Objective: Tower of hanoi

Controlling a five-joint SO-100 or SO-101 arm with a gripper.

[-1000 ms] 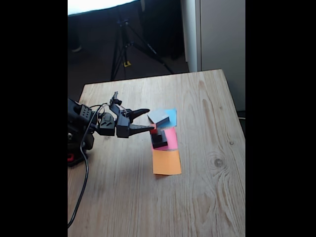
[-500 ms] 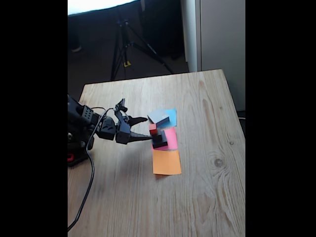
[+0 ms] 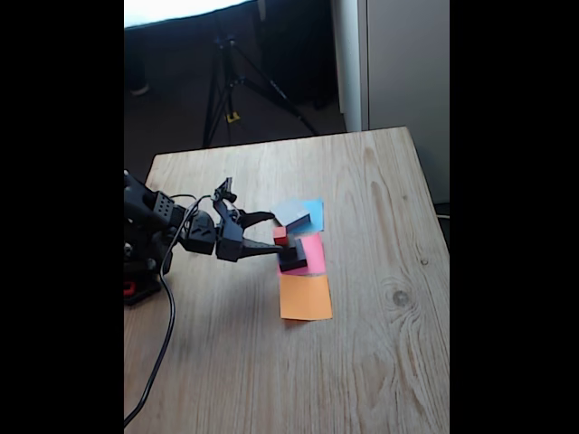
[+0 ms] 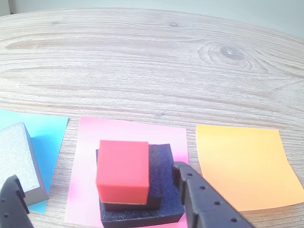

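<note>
A small red cube [image 4: 122, 170] tops a stack of two black blocks [image 4: 164, 194] on a pink paper square [image 4: 85, 166]. In the fixed view the red cube [image 3: 280, 236] and the black blocks [image 3: 293, 260] sit mid-table. A grey block [image 4: 16, 159] rests on the blue paper [image 4: 45, 135] to the left in the wrist view; the fixed view shows the grey block [image 3: 289, 215] just beyond the stack. My gripper [image 3: 275, 234] is open, one finger on each side of the red cube. In the wrist view the gripper [image 4: 95, 176] straddles the cube without gripping it.
An orange paper square [image 3: 305, 297] lies bare on the near side of the pink one [image 3: 314, 249]. The arm's base [image 3: 145, 249] and its cable sit at the table's left edge. A tripod [image 3: 231, 81] stands on the floor behind the wooden table [image 3: 380, 344].
The gripper has dropped and reached forward to the stack; its open fingers now flank the red cube. The blocks have not moved.
</note>
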